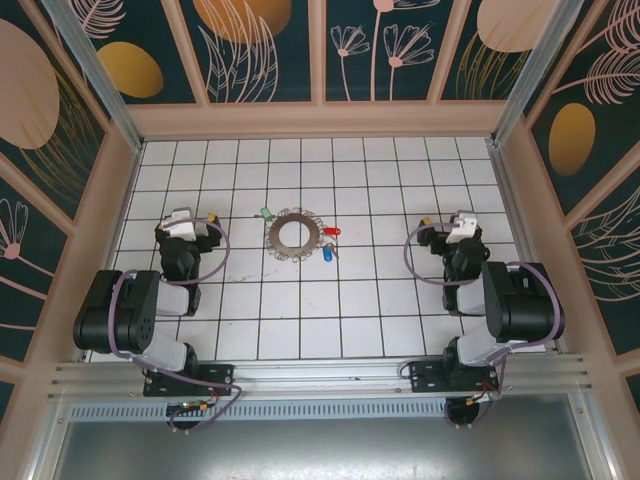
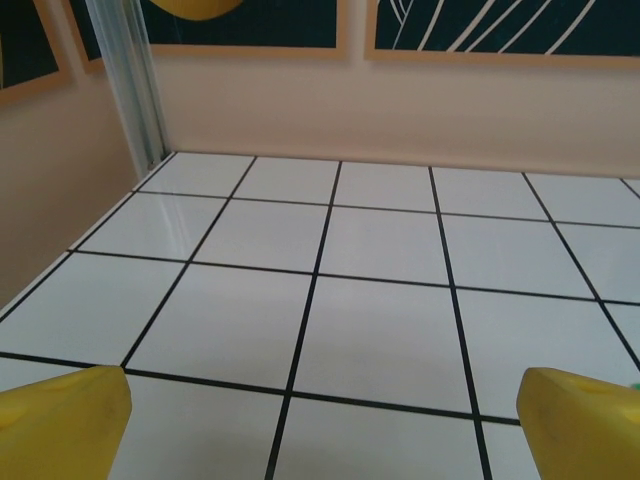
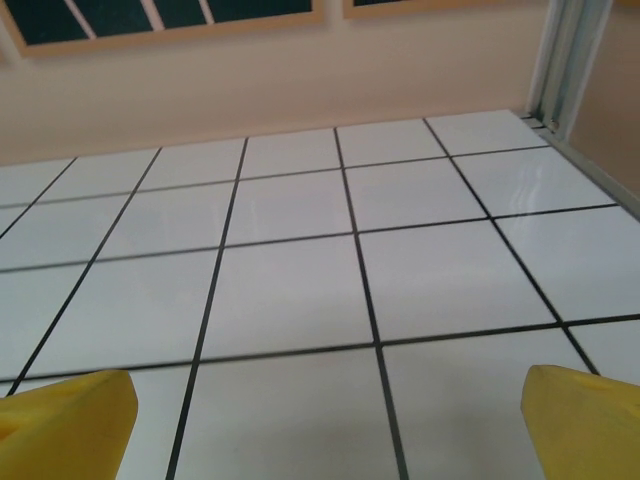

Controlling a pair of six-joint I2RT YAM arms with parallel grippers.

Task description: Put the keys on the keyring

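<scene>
Silvery scalloped keyring (image 1: 292,235) lies flat amid plastic-headed keys (image 1: 329,253)

You look at a white tiled bench (image 1: 300,320) with black grid lines. Dark teal wall panels (image 1: 260,50) with pale flowers and orange discs, framed in peach, enclose it. Silvery metal posts (image 1: 92,70) stand at its back corners.

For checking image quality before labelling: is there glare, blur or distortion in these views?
Top external: even light, sharp, side walls lean outward, the keys look tiny. Left wrist: the metal post reflects on the tiles; yellow fingertips soft-edged. Right wrist: pale sheen on tiles at right.
</scene>
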